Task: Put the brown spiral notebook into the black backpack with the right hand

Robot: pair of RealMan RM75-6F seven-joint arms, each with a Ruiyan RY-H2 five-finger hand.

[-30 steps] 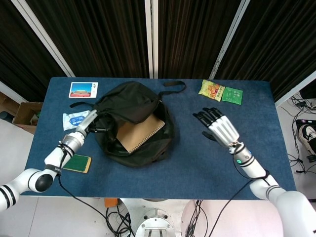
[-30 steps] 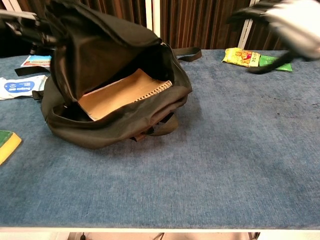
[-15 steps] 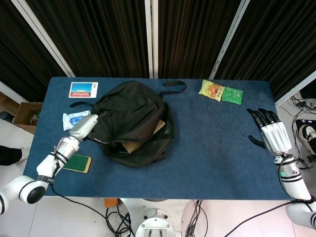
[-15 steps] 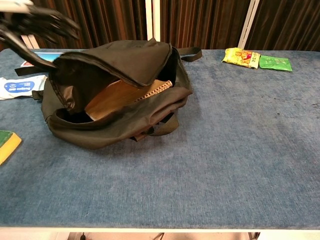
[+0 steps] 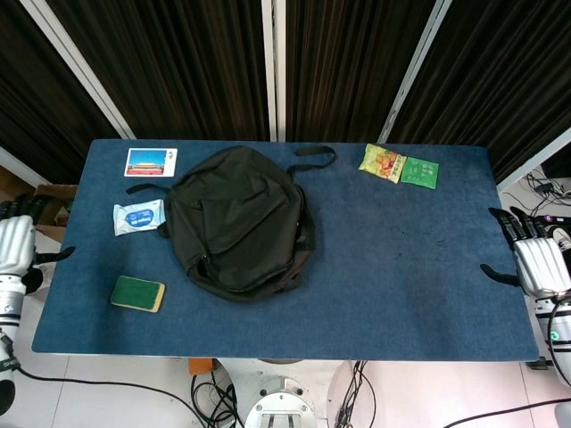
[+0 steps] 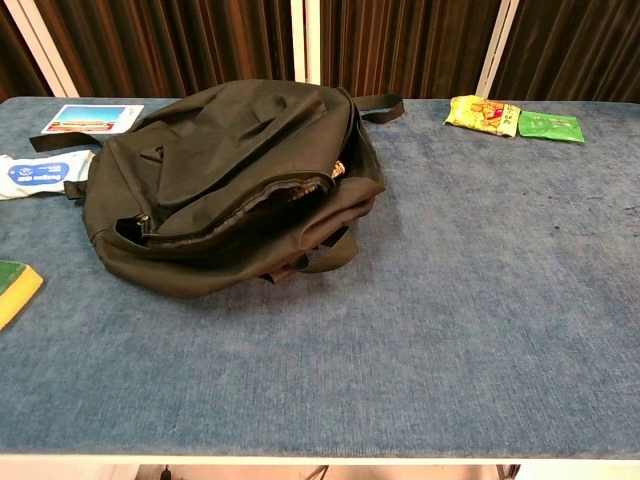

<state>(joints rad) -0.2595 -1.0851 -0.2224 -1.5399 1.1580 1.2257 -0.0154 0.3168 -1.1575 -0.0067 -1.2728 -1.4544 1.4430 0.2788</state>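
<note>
Both hands have been drawn back off the table since the earlier frames, and the flap of the black backpack (image 5: 239,223) has dropped shut. Only a corner of the brown spiral notebook (image 6: 338,169) is seen at the opening, well to the left of the right hand (image 5: 533,263). That hand is spread and empty, as is the left hand (image 5: 16,242). The task is judged done.

Lab: dark curtains (image 5: 178,62), floor cables (image 5: 214,392).
</note>
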